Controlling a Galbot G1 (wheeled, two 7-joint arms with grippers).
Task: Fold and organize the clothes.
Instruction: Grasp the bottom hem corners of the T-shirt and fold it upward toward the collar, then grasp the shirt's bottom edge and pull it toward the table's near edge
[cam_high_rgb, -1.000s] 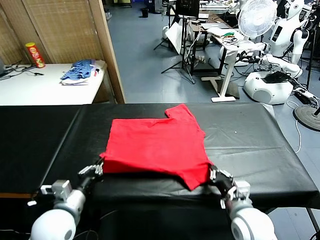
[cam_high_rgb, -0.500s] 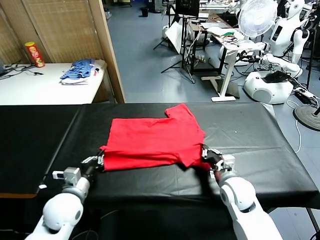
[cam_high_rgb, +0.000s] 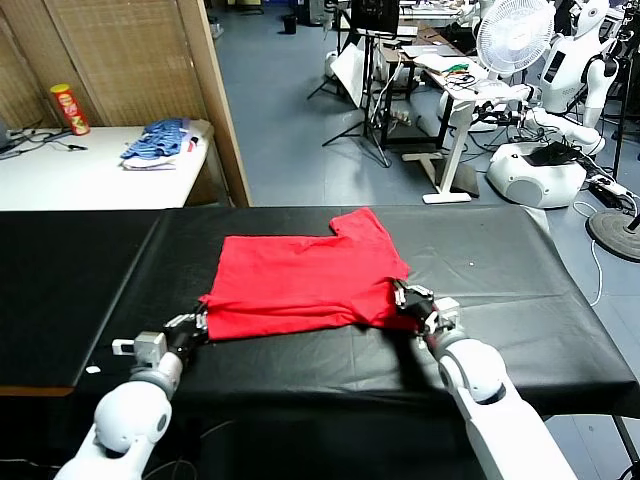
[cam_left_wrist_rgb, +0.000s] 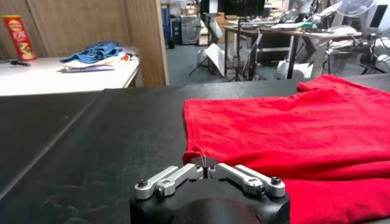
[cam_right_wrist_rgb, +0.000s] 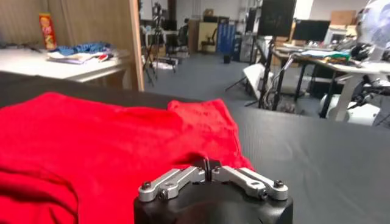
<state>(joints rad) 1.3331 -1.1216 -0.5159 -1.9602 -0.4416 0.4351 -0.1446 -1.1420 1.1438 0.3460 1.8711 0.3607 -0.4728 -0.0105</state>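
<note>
With both grippers at the near hem of the red T-shirt (cam_high_rgb: 305, 283), the left gripper (cam_high_rgb: 192, 327) and right gripper (cam_high_rgb: 412, 304) look mid-fold. Whether either pair of jaws pinches cloth I cannot tell. Next, I'd guess, they must draw clear without dragging the folded edge lying between the jaws across the counter (cam_high_rgb: 500, 270).

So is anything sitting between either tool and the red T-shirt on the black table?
Nothing visible does. The left tool is at the near left corner of the red T-shirt, and the right tool is at its near right corner. Only bare black table lies around the shirt.

Plain bright red T-shirt (cam_high_rgb: 305, 280) on black table cover (cam_high_rgb: 500, 290); blue-and-white garment pile (cam_high_rgb: 158, 143) beyond
</note>
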